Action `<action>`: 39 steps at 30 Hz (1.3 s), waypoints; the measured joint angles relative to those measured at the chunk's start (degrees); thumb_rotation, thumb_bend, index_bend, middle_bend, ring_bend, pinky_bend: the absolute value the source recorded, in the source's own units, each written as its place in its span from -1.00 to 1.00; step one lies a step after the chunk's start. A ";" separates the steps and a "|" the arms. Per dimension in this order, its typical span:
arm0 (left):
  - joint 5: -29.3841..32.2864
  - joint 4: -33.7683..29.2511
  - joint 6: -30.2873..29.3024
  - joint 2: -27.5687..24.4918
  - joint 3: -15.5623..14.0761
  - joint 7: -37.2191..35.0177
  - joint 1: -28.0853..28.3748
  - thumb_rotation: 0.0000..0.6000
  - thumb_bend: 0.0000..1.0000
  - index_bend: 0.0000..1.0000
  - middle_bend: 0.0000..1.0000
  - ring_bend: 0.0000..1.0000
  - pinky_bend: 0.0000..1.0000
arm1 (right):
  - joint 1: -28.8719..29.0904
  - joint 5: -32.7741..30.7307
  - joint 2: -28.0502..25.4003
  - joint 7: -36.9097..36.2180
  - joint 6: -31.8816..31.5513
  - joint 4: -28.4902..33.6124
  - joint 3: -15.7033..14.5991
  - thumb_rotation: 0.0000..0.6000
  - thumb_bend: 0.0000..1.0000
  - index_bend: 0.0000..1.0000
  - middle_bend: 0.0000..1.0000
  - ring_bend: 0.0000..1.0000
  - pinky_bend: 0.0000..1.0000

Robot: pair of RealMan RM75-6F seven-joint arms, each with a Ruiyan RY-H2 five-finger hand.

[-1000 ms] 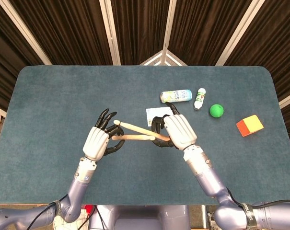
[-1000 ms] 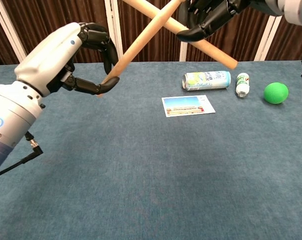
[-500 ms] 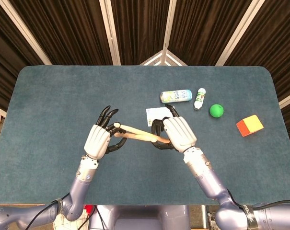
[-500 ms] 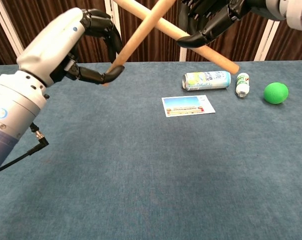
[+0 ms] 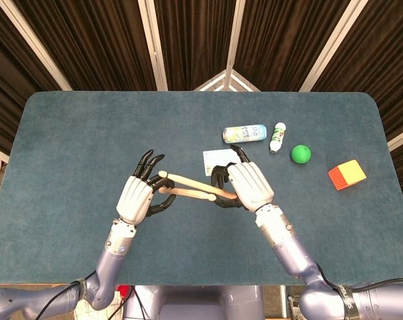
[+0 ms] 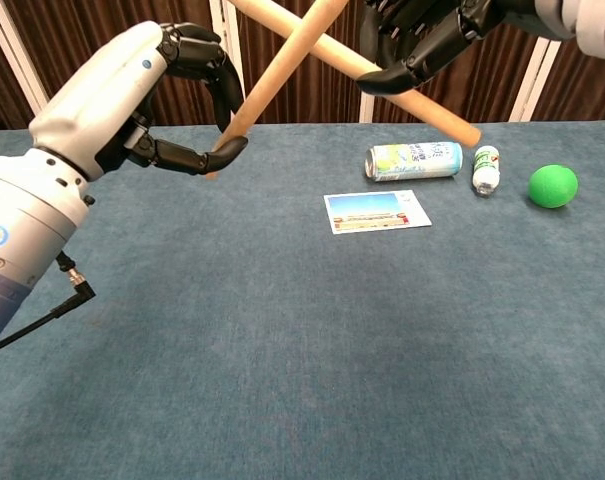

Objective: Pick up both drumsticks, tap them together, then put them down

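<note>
1. The tabletop (image 5: 68,147) lies well below both robot hands; the two drumsticks are held up in the air over it, not resting on it.
2. The left robot hand (image 5: 136,199) is clamped around the butt end of one drumstick (image 6: 282,70), fingers curled under it in the chest view. The right robot hand (image 5: 249,185) is clamped on the other drumstick (image 6: 422,105), which runs down to the right below its fingers.
3. The sticks cross between the two hands and look to be touching or nearly so. The crossing sits at the chest view's top edge, so contact cannot be confirmed there.
4. Handling, as a judgement: plain wooden rods, light and stiff, smooth enough to swivel in a loose hold. Gripping near the butt, as both hands do, leaves the long end free to strike, but a tap could twist a stick, so the hold wants to be firm.
5. Beyond the right hand lie a card (image 6: 377,211), a can (image 6: 414,159), a small bottle (image 6: 486,168), a green ball (image 6: 553,186) and, further out, a red-and-yellow block (image 5: 347,175).
6. Hidden: the sticks' upper ends are cut off in the chest view, and the right hand's own bulk covers its grip in the head view.
</note>
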State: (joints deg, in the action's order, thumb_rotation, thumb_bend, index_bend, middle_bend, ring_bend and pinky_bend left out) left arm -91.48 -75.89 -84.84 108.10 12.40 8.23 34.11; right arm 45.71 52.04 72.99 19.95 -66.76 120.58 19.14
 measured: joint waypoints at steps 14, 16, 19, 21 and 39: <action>-0.37 -0.67 -0.71 -3.23 -1.28 -1.94 -1.41 1.00 -0.03 0.20 0.21 -0.73 -1.00 | -0.71 -3.12 -1.92 -2.67 0.58 -3.89 0.77 1.00 -0.17 0.35 0.27 0.04 -0.98; -0.19 -0.69 -0.62 -3.44 -1.10 -2.17 -1.43 1.00 -0.03 0.20 0.21 -0.73 -1.00 | -0.83 -3.08 -2.13 -3.23 0.99 -4.03 0.72 1.00 -0.17 0.35 0.27 0.04 -0.98; 0.09 -0.37 -0.42 -3.37 -0.76 -2.29 -1.25 1.00 -0.03 0.20 0.21 -0.73 -1.00 | -0.92 -2.14 -2.39 -3.39 1.35 -3.72 0.37 1.00 -0.17 0.35 0.27 0.04 -0.98; 0.16 0.03 -0.37 -3.25 -0.60 -2.18 -1.13 1.00 -0.03 0.20 0.21 -0.73 -1.00 | -1.02 -1.30 -2.60 -3.53 1.48 -3.17 0.14 1.00 -0.17 0.35 0.27 0.04 -0.98; -0.44 0.68 -0.03 -2.46 -0.86 0.19 -0.34 1.00 -0.03 0.19 0.21 -0.73 -1.00 | -0.96 2.82 -3.35 -2.88 1.23 3.40 -1.00 1.00 -0.17 0.35 0.27 0.04 -0.98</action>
State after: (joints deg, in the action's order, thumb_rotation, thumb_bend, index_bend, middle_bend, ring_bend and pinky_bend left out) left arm -91.92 -75.21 -84.87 105.64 11.54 8.42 33.76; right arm 44.75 54.86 69.65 17.06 -65.53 123.97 18.15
